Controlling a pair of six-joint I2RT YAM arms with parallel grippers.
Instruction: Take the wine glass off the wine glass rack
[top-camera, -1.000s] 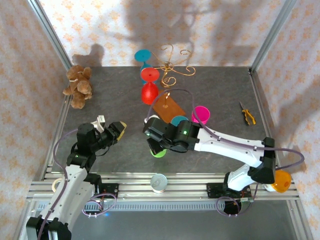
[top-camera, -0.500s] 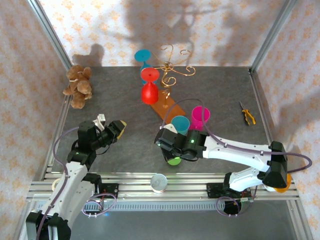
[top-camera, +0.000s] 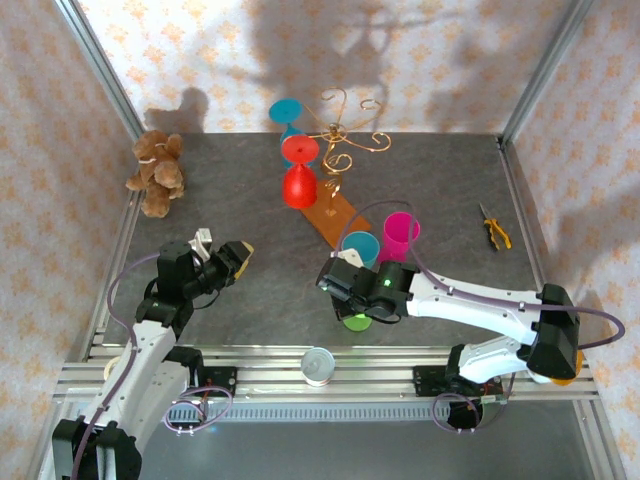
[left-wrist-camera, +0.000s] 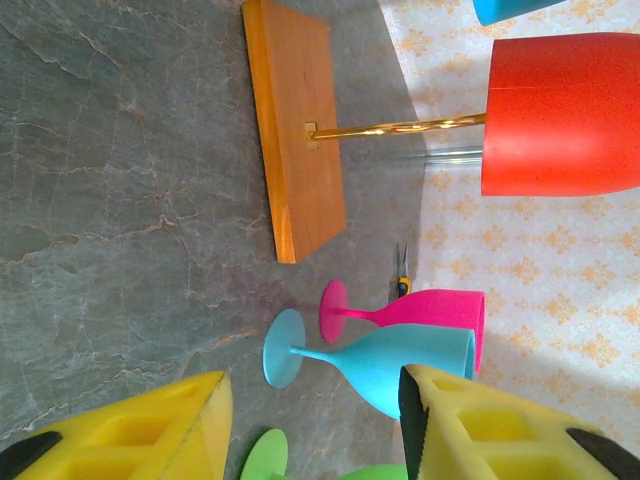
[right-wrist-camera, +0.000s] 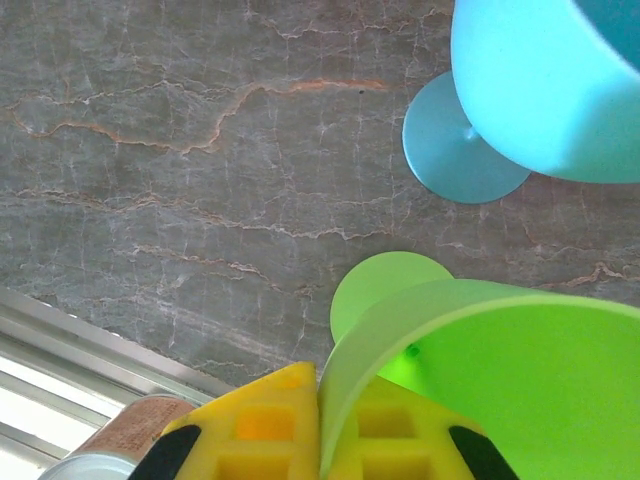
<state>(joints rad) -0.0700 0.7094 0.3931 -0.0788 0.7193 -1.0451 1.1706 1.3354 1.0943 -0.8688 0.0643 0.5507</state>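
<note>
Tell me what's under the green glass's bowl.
The green glass shows its own round foot below the bowl, over the grey table. The right tool pinches the bowl's rim. The bowl covers most of the stem, and whether the foot touches the table is unclear.

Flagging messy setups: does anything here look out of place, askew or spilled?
Nothing spilled or broken. A tin can sits on the metal rail at the near edge, off the grey tabletop, and a teddy bear lies in the far left corner.
</note>
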